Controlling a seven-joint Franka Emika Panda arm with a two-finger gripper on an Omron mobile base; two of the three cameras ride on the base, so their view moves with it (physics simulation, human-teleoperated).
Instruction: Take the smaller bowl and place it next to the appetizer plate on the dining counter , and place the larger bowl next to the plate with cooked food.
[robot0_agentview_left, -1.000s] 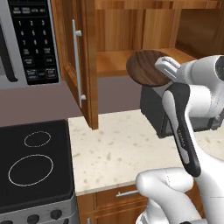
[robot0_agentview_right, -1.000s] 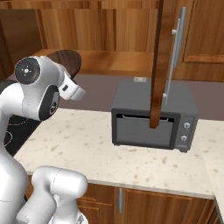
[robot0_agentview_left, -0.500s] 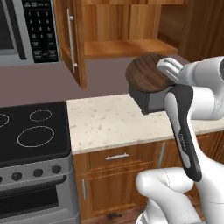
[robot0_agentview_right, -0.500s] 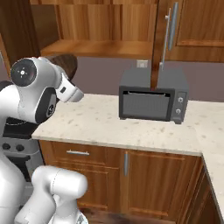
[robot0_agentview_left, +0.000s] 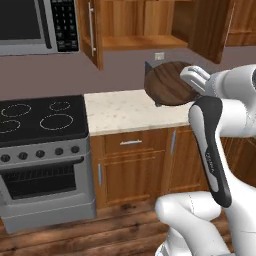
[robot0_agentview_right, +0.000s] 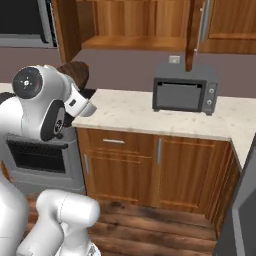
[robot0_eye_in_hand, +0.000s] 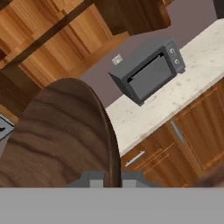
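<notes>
Wooden bowl (robot0_agentview_left: 169, 82) held aloft in front of the kitchen counter (robot0_agentview_left: 127, 111).

From the left: a black stove (robot0_agentview_left: 41, 117) beside the speckled counter, open wall cabinets (robot0_agentview_left: 131, 22) above. The gripper (robot0_agentview_left: 192, 79) is clamped on the dark wooden bowl's rim, holding it on edge in the air, out in front of the counter. Farther right, a grey toaster oven (robot0_agentview_right: 185, 94) stands against the wall on the counter.

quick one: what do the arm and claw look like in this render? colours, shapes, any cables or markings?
The arm is glossy white with rounded, bulbous segments and dark grey to black joint bands; one long black panel runs down a link, bearing small text too fine to read. A round dark cap with a lighter ring closes one joint. The claw housing is light grey-white. No cables visible.
</notes>
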